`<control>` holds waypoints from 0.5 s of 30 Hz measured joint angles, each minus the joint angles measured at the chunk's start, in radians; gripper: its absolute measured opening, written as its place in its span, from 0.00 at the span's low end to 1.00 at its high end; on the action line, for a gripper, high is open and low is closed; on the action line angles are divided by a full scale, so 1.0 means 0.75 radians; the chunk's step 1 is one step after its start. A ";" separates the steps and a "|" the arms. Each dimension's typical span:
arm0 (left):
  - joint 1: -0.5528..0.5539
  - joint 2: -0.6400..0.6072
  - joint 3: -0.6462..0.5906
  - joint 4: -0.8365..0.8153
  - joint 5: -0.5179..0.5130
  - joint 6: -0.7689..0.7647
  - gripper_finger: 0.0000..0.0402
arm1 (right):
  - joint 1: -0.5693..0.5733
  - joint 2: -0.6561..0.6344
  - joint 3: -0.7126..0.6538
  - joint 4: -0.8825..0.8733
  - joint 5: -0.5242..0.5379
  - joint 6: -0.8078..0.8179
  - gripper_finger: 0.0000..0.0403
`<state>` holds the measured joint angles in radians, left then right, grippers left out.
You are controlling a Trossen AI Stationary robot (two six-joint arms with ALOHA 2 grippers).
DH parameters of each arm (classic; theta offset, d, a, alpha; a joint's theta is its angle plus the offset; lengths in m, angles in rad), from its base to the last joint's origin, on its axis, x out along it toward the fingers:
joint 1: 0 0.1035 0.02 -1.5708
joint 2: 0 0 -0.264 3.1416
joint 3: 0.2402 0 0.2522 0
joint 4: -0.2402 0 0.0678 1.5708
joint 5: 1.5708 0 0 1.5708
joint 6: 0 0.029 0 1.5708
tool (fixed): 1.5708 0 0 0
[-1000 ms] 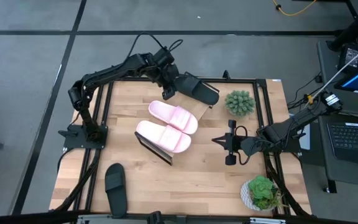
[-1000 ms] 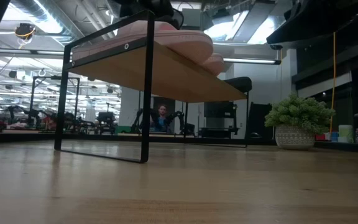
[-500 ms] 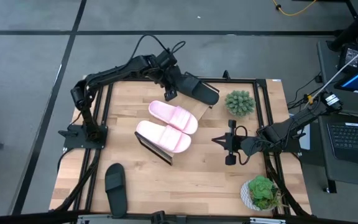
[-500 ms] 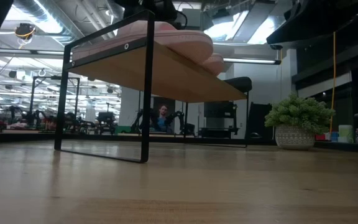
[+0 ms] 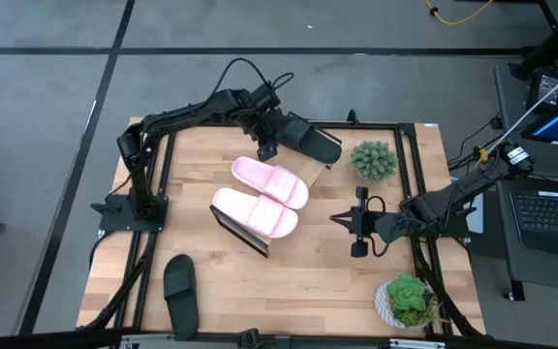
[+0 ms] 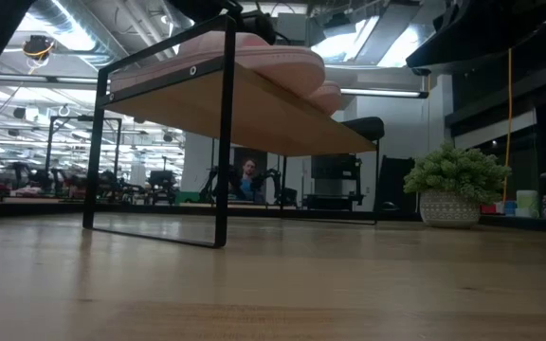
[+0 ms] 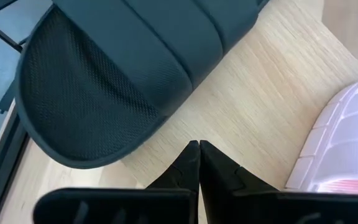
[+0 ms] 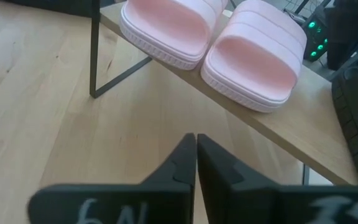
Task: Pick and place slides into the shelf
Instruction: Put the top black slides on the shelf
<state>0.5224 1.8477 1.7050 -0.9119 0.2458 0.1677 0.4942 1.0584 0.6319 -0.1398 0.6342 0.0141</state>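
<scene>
wooden tabletop (image 5: 318,281) fills the middle of the high view, ringed by a black frame, with a lab floor around it and a laptop off to one side. on the tabletop stands the shelf (image 5: 315,171), its slanted board carrying two pink slides (image 5: 270,181) (image 5: 255,212) side by side and one black slide (image 5: 308,139) at the far end. the second black slide (image 5: 180,294) lies alone on the bare wood near the front corner, well apart from the shelf.

the step in hand looks like the close of a placement: the left gripper (image 5: 263,148) sits just beside the placed black slide, and in the left wrist view its fingers (image 7: 191,163) are pressed together with nothing between them, the slide's dark mesh lying just ahead on the board. three of four slides look shelved, so the next move likely calls for an arm to travel to the black slide on the table, open wide over its strap and lift it to whatever board remains free.

the left arm reaches from its base across the far edge, elbow bent. the right gripper (image 5: 358,225) waits high over the table beside the shelf, fingers (image 8: 185,158) all but shut and empty, facing the pink pair. two small potted plants (image 5: 373,160) (image 5: 407,300) stand on its side.
</scene>
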 joint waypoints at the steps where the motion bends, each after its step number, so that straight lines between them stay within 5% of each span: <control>1: 0.001 0.000 0.000 0.000 0.000 -0.001 0.00 | 0.000 0.000 0.000 0.001 0.000 -0.001 0.03; 15: 0.010 0.030 -0.001 0.036 -0.148 0.000 0.00 | -0.001 0.000 0.000 0.001 0.000 0.001 0.06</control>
<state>0.5302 1.8702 1.7046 -0.8849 0.1346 0.1680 0.4938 1.0584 0.6319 -0.1390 0.6342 0.0147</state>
